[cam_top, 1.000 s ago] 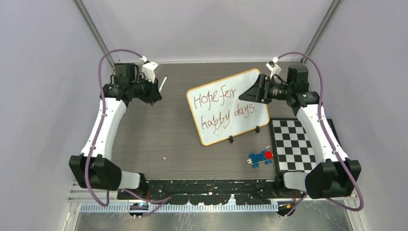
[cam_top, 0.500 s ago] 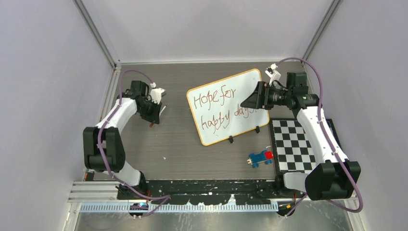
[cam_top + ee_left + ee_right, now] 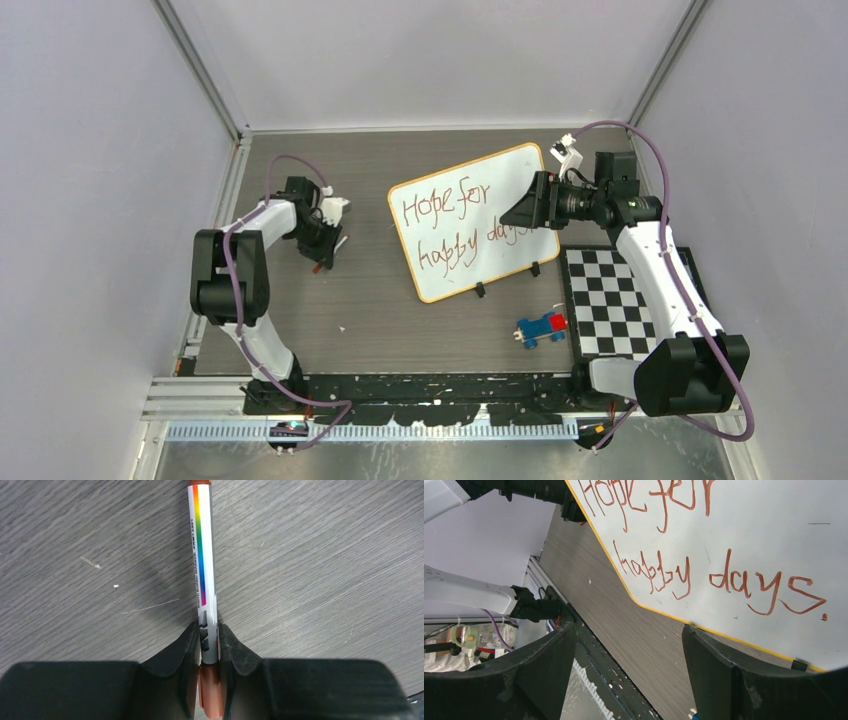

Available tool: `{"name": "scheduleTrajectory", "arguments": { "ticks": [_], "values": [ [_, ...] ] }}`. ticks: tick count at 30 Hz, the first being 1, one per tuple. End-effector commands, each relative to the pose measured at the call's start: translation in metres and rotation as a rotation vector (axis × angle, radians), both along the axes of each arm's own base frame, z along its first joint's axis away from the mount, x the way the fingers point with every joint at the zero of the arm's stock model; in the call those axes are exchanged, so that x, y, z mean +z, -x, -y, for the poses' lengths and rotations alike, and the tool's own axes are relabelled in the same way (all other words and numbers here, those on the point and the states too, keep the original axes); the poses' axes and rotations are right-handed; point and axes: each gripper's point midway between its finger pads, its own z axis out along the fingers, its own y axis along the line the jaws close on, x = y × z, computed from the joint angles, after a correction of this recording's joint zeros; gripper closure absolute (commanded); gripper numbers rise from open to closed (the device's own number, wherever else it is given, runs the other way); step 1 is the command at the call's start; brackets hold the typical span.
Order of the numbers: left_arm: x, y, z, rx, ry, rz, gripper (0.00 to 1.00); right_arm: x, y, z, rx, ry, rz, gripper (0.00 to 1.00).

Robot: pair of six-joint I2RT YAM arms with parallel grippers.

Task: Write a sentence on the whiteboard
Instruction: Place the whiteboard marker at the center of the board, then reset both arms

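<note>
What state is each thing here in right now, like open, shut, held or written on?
Whiteboard, covered in red writing: "Hope for happy days."
Marker, gripped near one red end.
Left end effector, shut on the marker.
Right end effector, open, facing the whiteboard.
Toy car, loose on the table, untouched.
Checkerboard, flat on the table.

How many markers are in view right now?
1. The whiteboard marker is clamped in the left claw, close over the table, left of the whiteboard. No other marker shows, though the whiteboard could hide one.
</note>
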Motion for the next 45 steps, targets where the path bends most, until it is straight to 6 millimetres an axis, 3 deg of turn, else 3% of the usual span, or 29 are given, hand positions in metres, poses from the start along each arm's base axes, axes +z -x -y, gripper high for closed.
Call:
{"name": "scheduleTrajectory", "arguments": {
  "ticks": [1,9,18,22,24,25,26,29,31,36,38,41,45],
  "values": [
    [-0.003,-0.008,-0.004,-0.016,-0.014,0.029,0.79,0.008,-0.001,0.002,0.004,0.004,0.051,0.19],
    [-0.007,0.001,-0.005,-0.027,-0.018,-0.008,0.66,0.009,0.0,0.001,0.012,-0.004,0.05,0.19],
    [0.011,-0.001,-0.002,-0.016,-0.003,0.014,0.56,0.015,0.002,0.001,0.018,0.004,0.06,0.18],
    [0.03,-0.006,0.002,-0.01,0.02,0.043,0.41,0.023,-0.002,0.008,-0.007,0.045,0.081,0.15],
    [0.045,-0.008,0.007,-0.013,0.045,0.063,0.23,0.029,-0.004,0.014,-0.018,0.074,0.103,0.12],
    [0.053,-0.01,0.008,-0.015,0.053,0.077,0.19,0.032,-0.004,0.015,-0.02,0.084,0.112,0.1],
    [0.063,-0.013,0.009,-0.016,0.062,0.09,0.08,0.036,-0.009,0.025,-0.051,0.093,0.122,0.08],
    [0.095,-0.022,0.012,-0.002,0.1,0.13,0.01,0.047,-0.016,0.047,-0.105,0.127,0.148,0.07],
    [0.121,-0.03,0.017,-0.002,0.167,0.168,0.0,0.055,-0.023,0.066,-0.15,0.149,0.165,0.07],
    [0.185,-0.055,-0.009,0.114,0.279,0.314,0.0,0.06,-0.037,0.123,-0.253,0.221,0.165,0.07],
    [0.201,-0.061,-0.022,0.156,0.291,0.36,0.0,0.059,-0.042,0.145,-0.29,0.241,0.156,0.07],
    [0.211,-0.067,-0.042,0.233,0.309,0.395,0.0,0.045,-0.048,0.174,-0.321,0.275,0.122,0.07],
    [0.209,-0.068,-0.066,0.333,0.344,0.396,0.0,0.018,-0.056,0.201,-0.348,0.269,0.043,0.07]
  ]
}}
